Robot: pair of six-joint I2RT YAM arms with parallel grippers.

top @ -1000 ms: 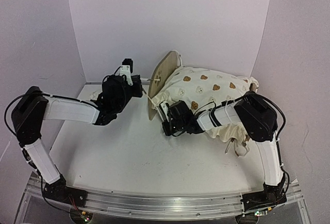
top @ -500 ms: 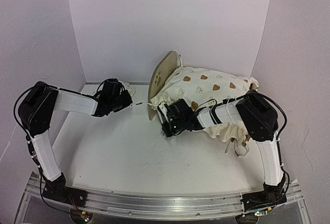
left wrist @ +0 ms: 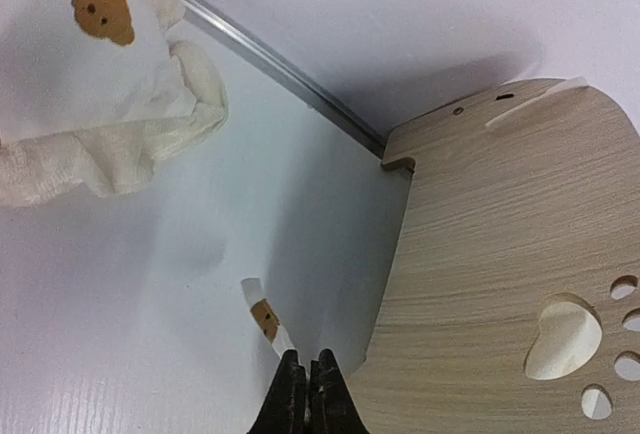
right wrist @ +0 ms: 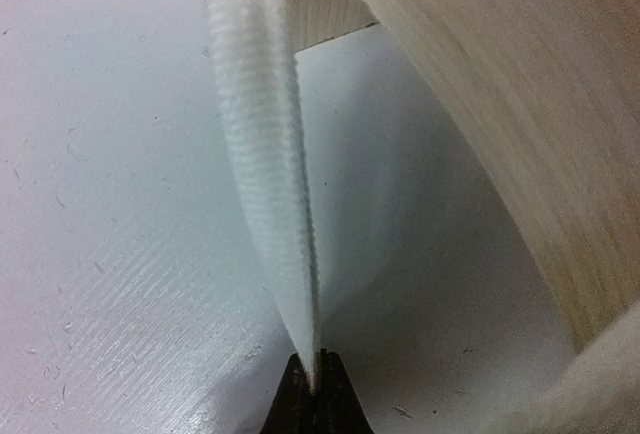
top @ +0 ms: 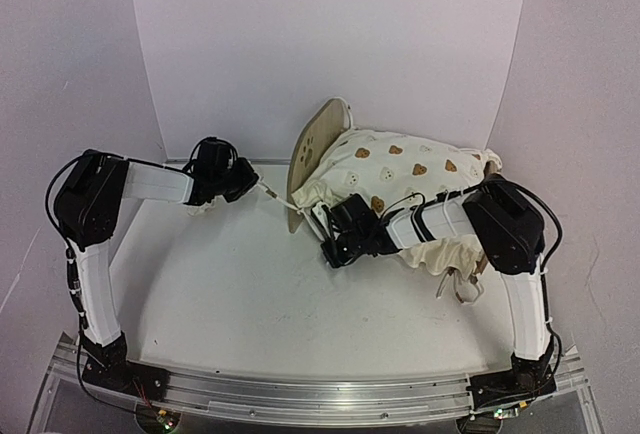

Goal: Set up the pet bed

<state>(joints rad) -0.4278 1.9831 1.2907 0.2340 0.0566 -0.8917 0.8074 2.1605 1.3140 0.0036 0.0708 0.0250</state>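
The pet bed is seen at about 1 o'clock from the middle of the table, close to the back wall, its rounded plywood end with paw-print cutouts standing upright. It is covered toward 3 o'clock by the bear-print cushion. The left gripper is closed tight on a thin bear-print tie, which is stretched from 9 o'clock of the bed across to its foot in the top view. In the left wrist view a small bear-print pillow is shown at 10 o'clock, well apart from the wood. The right gripper is pinched shut on a white tie strip that rises toward 12 o'clock, just beside the bed's plywood edge at 2 o'clock.
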